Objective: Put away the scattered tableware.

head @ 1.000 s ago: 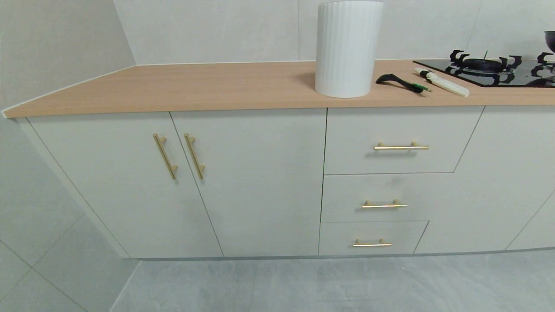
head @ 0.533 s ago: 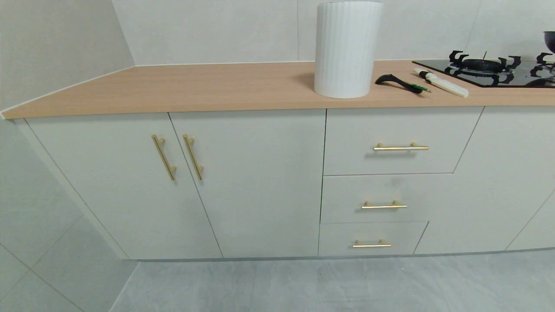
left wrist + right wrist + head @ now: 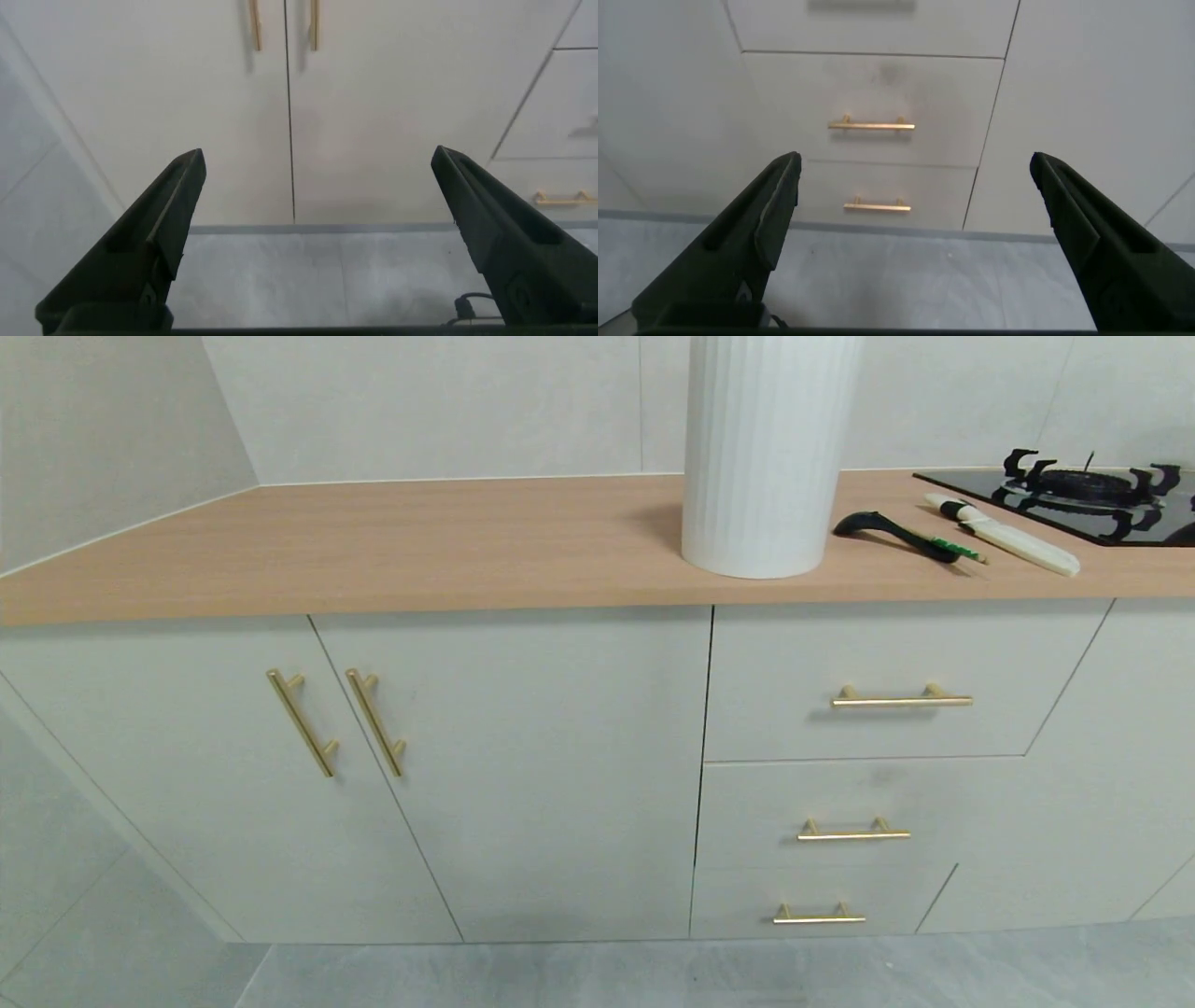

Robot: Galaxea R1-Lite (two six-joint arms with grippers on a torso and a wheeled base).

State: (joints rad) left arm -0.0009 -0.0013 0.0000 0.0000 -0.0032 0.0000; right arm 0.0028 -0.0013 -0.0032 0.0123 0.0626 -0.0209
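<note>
On the desk: loose utensils waiting

On the desk (image 3: 420, 546), right of the ribbed white canister (image 3: 766, 457), a black ladle (image 3: 896, 534) and pale knife (image 3: 1013, 543) are lying side by side, probably light, stiff and slick, best pinched mid-handle. The left gripper (image 3: 318, 157) and right gripper (image 3: 915, 161) are hanging with jaws wide apart

Head above, wrists low (shared cabinet fronts (image 3: 523, 756))

Left hand (image 3: 318, 157) and right hand (image 3: 915, 161) both point forward (each spread wide open), gripping nothing.
</note>
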